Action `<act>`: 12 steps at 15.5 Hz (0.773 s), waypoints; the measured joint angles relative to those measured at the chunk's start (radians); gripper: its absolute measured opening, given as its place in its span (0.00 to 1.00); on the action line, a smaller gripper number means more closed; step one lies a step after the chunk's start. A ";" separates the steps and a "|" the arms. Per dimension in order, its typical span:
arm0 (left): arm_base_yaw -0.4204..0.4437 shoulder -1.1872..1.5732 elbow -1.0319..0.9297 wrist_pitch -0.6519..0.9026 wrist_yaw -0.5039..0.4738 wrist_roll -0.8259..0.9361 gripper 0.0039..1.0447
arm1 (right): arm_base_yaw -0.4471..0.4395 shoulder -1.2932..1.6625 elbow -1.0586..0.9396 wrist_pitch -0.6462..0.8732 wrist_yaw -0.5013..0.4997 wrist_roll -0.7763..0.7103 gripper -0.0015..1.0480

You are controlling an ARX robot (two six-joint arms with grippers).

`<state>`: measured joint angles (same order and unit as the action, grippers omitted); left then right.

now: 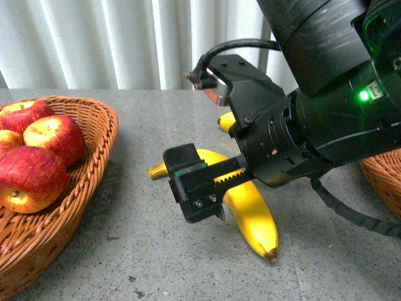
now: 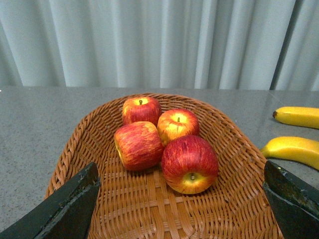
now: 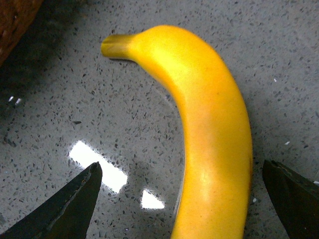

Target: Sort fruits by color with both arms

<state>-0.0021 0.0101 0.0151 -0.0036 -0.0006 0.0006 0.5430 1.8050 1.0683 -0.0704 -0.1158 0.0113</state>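
Several red apples (image 2: 189, 162) lie together in a wicker basket (image 2: 227, 122); the front view shows the apples (image 1: 55, 137) in the same basket (image 1: 100, 147) at the left. My left gripper (image 2: 182, 211) hangs open over the basket's near part, holding nothing. One yellow banana (image 1: 250, 210) lies on the grey table under my right gripper (image 1: 219, 200). In the right wrist view this banana (image 3: 209, 129) lies between the open fingers of the right gripper (image 3: 184, 204), closer to one of them. A second banana (image 1: 225, 120) lies behind the arm.
Both bananas (image 2: 294, 149) (image 2: 299, 116) lie on the speckled table beside the apple basket. A second wicker basket (image 1: 383, 179) shows at the right edge behind my right arm. A white curtain (image 1: 125, 44) closes off the back.
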 joint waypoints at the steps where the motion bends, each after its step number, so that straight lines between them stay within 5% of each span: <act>1: 0.000 0.000 0.000 0.000 0.000 0.000 0.94 | 0.000 0.009 -0.005 0.000 0.006 -0.009 0.94; 6: 0.000 0.000 0.000 0.000 0.000 0.000 0.94 | 0.031 0.027 -0.042 0.010 0.026 -0.041 0.91; 12: 0.000 0.000 0.000 0.000 0.000 0.000 0.94 | 0.011 0.021 -0.060 0.064 0.002 -0.042 0.33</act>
<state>-0.0021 0.0101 0.0151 -0.0040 -0.0006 0.0006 0.5537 1.8256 1.0084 -0.0059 -0.1143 -0.0311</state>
